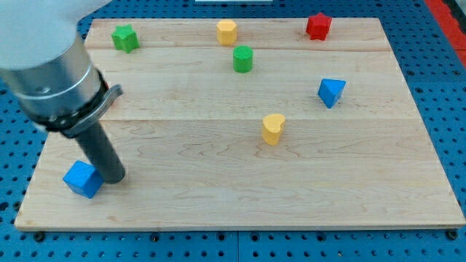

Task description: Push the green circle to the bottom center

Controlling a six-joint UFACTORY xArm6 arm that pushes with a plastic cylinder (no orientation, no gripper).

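Tip bare, holding nothing, touching blue cube. Green circle well up-right: judged light, rigid, slide-prone; engage top face, centred.

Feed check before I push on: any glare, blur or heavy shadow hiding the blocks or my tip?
Camera view: light is even and soft, with no glare on the board. The blocks cast only faint shadows; the green circle is sharp. The arm's grey housing at the view's top left is close and slightly blurred. My tip is clear beside the blue cube.
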